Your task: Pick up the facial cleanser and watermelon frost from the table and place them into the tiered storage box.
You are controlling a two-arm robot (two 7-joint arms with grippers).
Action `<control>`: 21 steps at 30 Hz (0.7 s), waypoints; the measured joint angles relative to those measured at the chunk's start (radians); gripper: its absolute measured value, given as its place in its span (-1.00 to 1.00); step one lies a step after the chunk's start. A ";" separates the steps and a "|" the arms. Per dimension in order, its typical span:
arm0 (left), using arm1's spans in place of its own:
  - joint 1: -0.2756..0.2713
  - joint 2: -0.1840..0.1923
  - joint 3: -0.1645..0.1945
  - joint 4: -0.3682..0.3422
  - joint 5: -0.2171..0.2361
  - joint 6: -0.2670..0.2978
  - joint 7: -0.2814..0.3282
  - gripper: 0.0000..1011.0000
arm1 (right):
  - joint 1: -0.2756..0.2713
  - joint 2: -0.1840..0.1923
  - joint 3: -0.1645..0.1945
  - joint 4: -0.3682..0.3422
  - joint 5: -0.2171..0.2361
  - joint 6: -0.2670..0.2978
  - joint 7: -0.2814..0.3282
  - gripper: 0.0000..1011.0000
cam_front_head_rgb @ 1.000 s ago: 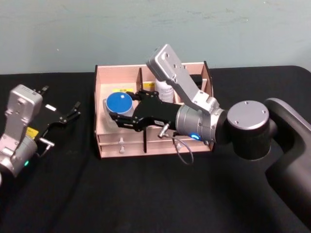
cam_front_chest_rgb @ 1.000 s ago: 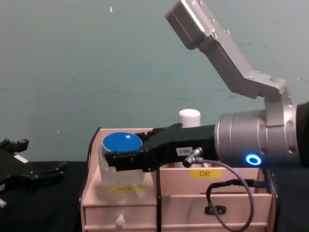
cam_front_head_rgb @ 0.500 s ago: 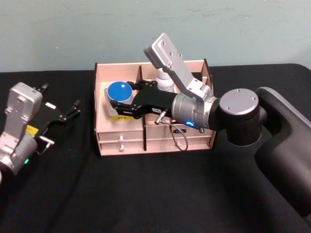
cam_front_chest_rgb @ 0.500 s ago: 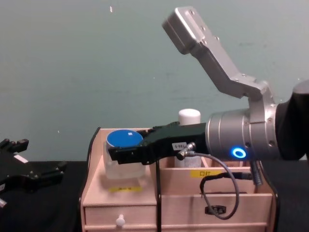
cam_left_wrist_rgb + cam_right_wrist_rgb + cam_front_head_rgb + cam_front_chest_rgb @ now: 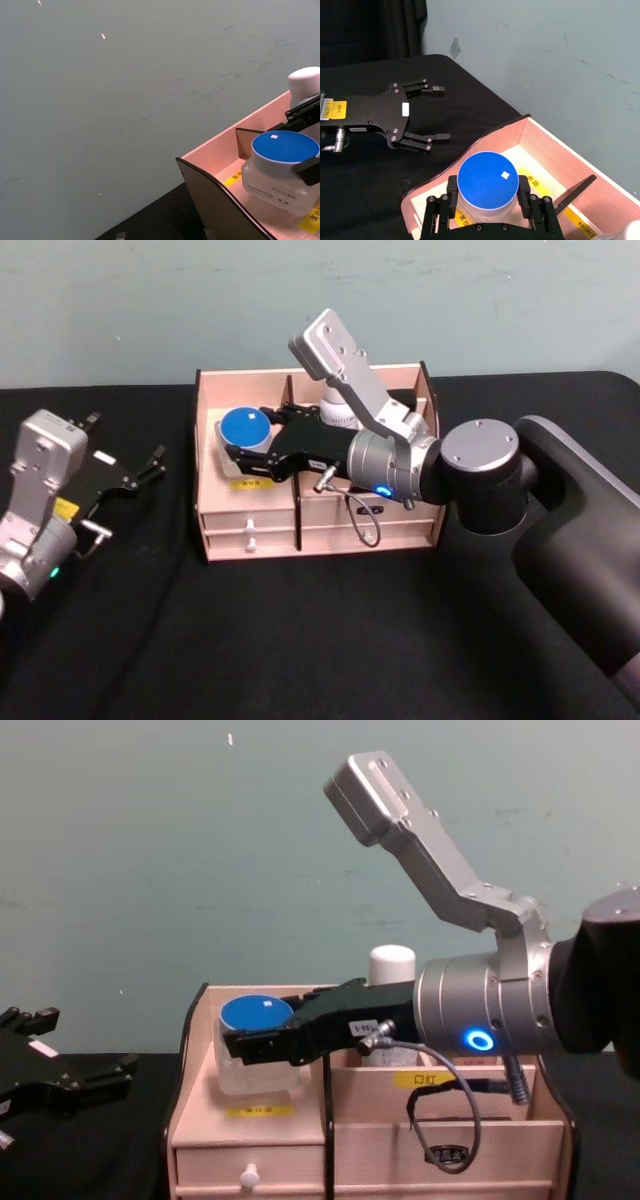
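Observation:
The tiered storage box (image 5: 250, 530) (image 5: 300, 1155) (image 5: 210, 200) (image 5: 545, 135) stands at the table's back centre. My right gripper (image 5: 248, 438) (image 5: 255, 1035) (image 5: 486, 195) reaches in from the right and is shut on a clear jar with a blue lid (image 5: 245, 426) (image 5: 257, 1013) (image 5: 486, 181) (image 5: 285, 147), holding it low inside the box's upper left compartment. A white-capped bottle (image 5: 335, 412) (image 5: 392, 963) (image 5: 305, 82) stands upright in the back middle compartment, partly behind the arm. I cannot tell which item is the cleanser and which the frost. My left gripper (image 5: 150, 470) (image 5: 439, 112) (image 5: 85, 1045) rests open at the far left.
The black table (image 5: 300, 640) spreads in front of the box and to both sides. The right arm's wrist and a looping cable (image 5: 365, 530) hang over the box's front drawers. A pale green wall (image 5: 300, 300) closes the back.
My right gripper has carried the blue-lidded jar farther back and slightly lower into the box's left compartment. The left arm has stayed still.

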 joint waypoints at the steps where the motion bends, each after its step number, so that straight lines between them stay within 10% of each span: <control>1: 0.000 0.000 0.000 0.000 0.000 0.000 0.000 1.00 | 0.001 0.000 0.000 0.002 -0.001 0.000 0.000 0.42; 21: 0.000 0.000 0.000 0.000 0.000 0.000 0.000 1.00 | 0.007 -0.011 -0.007 0.028 -0.009 0.016 0.006 0.42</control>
